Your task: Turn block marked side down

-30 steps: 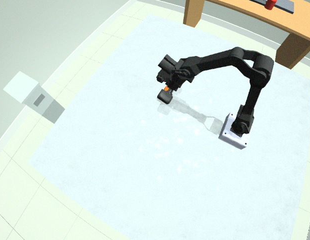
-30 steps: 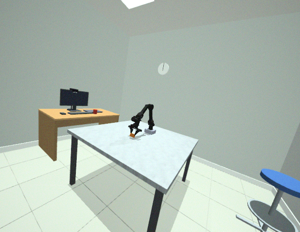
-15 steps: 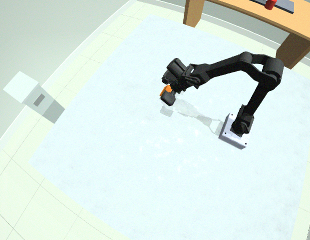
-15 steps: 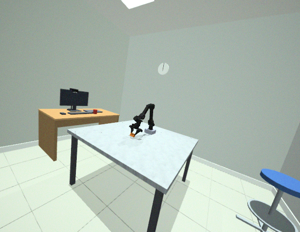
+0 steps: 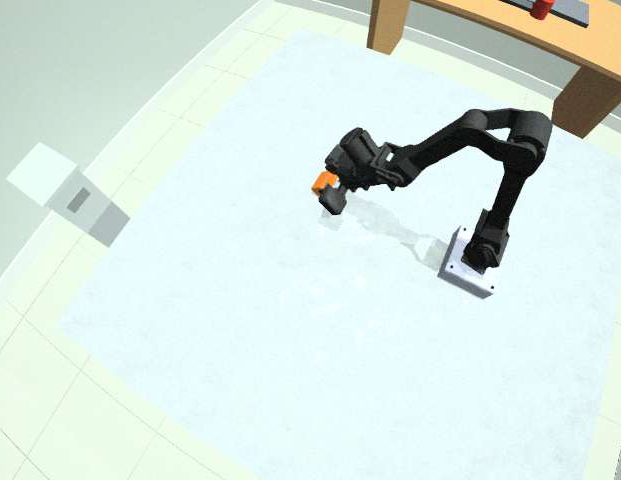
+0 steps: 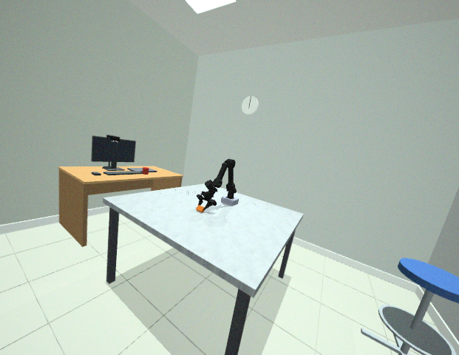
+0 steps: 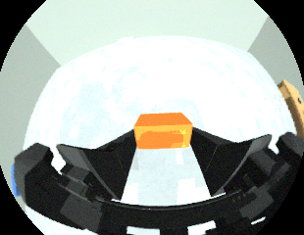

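Note:
A small orange block (image 5: 319, 181) (image 6: 200, 208) (image 7: 163, 131) is held between the black fingers of my gripper (image 5: 328, 189) (image 6: 202, 206) (image 7: 164, 140). The gripper is shut on it and holds it low over the pale table top (image 5: 248, 310) (image 6: 229, 244), tilted so that the fingers point out and downward. In the wrist view the block's near face looks mottled orange and its top face plain. I cannot tell which side bears the mark. The arm reaches out from its white base (image 5: 468, 268) (image 6: 230, 200).
A wooden desk (image 5: 584, 46) (image 6: 118, 179) with a red cup (image 5: 541, 8) (image 6: 145, 170), keyboard and monitor (image 6: 113, 149) stands beyond the table. A blue stool (image 6: 432, 280) stands on the floor at the right. A white and grey box (image 5: 67, 193) lies on the floor at the left.

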